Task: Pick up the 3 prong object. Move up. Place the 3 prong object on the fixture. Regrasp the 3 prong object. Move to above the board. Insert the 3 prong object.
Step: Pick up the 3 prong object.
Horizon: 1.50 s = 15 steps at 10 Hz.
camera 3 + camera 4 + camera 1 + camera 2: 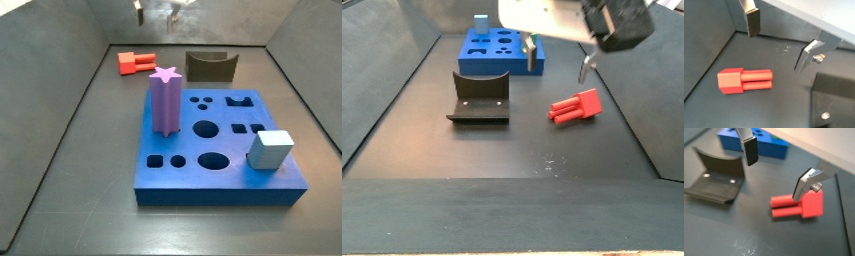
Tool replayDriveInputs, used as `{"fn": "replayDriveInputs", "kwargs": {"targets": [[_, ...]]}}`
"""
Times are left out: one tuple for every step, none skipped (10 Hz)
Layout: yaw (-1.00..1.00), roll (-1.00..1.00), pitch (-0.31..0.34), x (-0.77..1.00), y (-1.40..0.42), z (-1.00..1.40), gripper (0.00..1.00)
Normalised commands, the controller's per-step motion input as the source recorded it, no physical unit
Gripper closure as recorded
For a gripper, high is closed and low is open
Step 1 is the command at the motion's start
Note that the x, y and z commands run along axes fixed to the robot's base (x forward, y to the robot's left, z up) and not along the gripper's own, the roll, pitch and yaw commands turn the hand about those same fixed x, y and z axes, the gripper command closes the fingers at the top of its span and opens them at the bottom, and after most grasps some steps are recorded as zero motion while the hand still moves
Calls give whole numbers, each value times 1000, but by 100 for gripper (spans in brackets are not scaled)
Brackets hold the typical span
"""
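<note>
The gripper (777, 170) is seen hanging above the floor with its two fingers (751, 22) spread wide and nothing between them; in a side view it (559, 58) stands over the right part of the floor, higher than the red block. The red block (575, 105) is found lying flat on the dark floor, near the right wall as that side view has it, well apart from the blue board (498, 52) at the far end and beside, but clear of, the dark fixture (480, 97). In a side view from the opposite end the block (135, 63) is seen in the far left corner region, with the fixture (211, 66) near it and the board (217, 150) closer to the camera, carrying a purple post (164, 100) and a pale grey cube (270, 149).

The block (743, 80) is judged to be light, stiff plastic with smooth faces, so some slip may be expected under a weak pinch. Its squarer body is joined to prongs (756, 80) that run along the floor, and the long axis is taken to follow them. A hold across the flat sides of the body (809, 206), not the prongs, is judged the surest.
</note>
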Motion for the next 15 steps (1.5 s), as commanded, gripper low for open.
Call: {"fn": "replayDriveInputs", "kwargs": {"targets": [[-911, 21, -3, -214, 0, -489, 0], [-817, 31, 0, -334, 0, -454, 0], [-451, 0, 0, -186, 0, -111, 0], [-6, 23, 0, -29, 0, -86, 0], [-703, 63, 0, -154, 0, -623, 0], [-731, 71, 1, -197, 0, -749, 0], [-234, 0, 0, 0, 0, -149, 0], [-140, 0, 0, 0, 0, -123, 0], [-580, 106, -3, 69, -163, -983, 0], [-337, 0, 0, 257, 0, -309, 0], [-180, 0, 0, 63, 0, -117, 0], [-503, 100, 0, 0, 0, -891, 0], [-174, 0, 0, 100, 0, -83, 0], [-86, 0, 0, 46, 0, -23, 0], [-129, -1, 0, 14, 0, -11, 0]]}}
